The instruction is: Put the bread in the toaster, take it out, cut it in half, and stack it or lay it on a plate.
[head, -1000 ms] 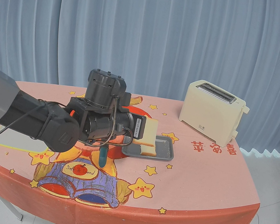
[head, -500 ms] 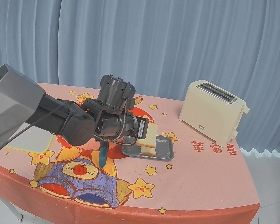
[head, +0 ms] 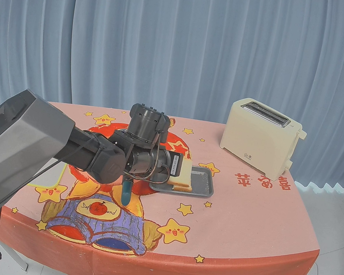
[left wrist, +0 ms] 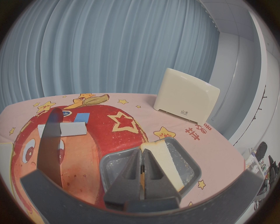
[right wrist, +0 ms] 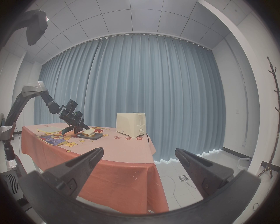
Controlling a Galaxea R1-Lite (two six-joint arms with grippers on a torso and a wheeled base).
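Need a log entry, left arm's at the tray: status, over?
Left claw shut on bread slice, at tray. Right claw open, away from table. Knife lies beside tray.

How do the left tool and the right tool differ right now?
The left tool is shut on a bread slice; the right tool is open and empty. The left tool is over the tray on the table; the right tool hangs clear of the table. Both are dark and two-fingered.

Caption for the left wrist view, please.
Left gripper shut on a bread slice at the tray, toaster behind.
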